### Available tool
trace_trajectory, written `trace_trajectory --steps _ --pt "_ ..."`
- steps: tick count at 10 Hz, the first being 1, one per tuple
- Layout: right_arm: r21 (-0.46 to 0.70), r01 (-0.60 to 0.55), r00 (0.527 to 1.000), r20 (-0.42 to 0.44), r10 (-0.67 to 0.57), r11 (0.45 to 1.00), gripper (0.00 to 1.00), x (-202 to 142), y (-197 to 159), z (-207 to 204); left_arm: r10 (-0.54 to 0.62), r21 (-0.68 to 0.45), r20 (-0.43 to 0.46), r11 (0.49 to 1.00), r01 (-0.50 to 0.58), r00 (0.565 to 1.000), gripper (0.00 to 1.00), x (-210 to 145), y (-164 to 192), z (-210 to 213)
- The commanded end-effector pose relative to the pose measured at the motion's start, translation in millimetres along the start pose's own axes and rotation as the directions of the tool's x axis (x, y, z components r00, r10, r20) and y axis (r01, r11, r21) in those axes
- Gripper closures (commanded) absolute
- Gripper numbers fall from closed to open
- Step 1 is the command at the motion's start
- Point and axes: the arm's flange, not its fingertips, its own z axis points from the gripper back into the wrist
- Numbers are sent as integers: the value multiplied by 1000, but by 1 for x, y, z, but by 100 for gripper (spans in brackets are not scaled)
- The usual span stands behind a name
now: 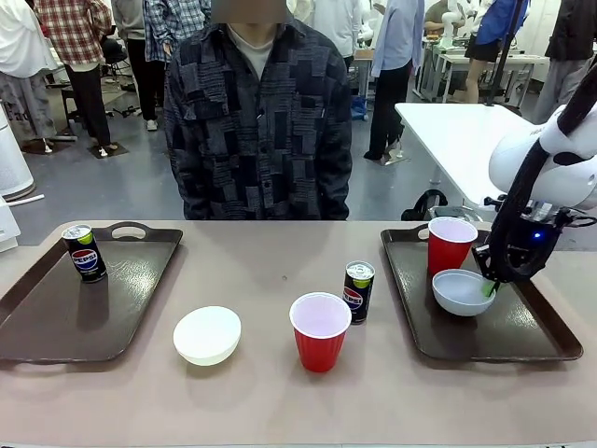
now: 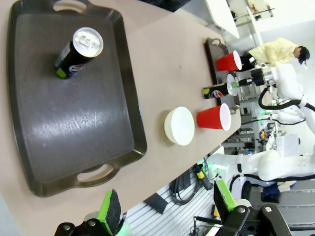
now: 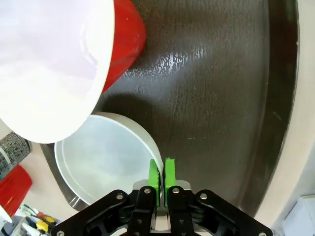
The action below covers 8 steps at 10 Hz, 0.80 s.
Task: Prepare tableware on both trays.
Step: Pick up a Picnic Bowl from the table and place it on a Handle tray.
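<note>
Since the grey-blue bowl point(image 1: 464, 291) looks like it's down on the right tray point(image 1: 522, 347), right beside the red cup point(image 1: 451, 245), my worry is the exit. My right gripper point(image 3: 162, 166) is pinched on the bowl's rim, pads almost together. If I lift before properly letting go, the bowl tips or shoves into that light cup and knocks it over. My left gripper point(image 2: 167, 209) hangs wide open, holding nothing, off to the side of the left tray point(image 2: 74, 132), which has just a can point(image 2: 78, 51). The white bowl point(image 1: 207, 334), second cup point(image 1: 320, 329) and other can point(image 1: 358, 290) stand on the table point(image 1: 280, 401), easy to clip when I reach across.
</note>
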Motion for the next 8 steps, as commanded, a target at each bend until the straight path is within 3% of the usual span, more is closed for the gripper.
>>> trace_trajectory --steps 1,2,4,5,8 --pt "-9 -21 999 30 21 1000 34 2 2 6 -7 -13 6 1000 7 1000 0 -1 0 0" --pt "-10 -20 999 44 20 1000 0 -1 3 12 -7 -13 6 1000 7 1000 0 -1 0 0" --pt "-24 -17 998 61 18 1000 0 -14 8 31 -7 -13 6 1000 7 1000 0 -1 0 0" --pt "-39 -17 997 68 20 999 54 -23 13 47 -7 -13 6 1000 7 1000 0 -1 0 0" --pt "-110 -50 997 55 56 993 24 -51 30 94 -7 -13 6 1000 7 1000 0 -1 0 0"
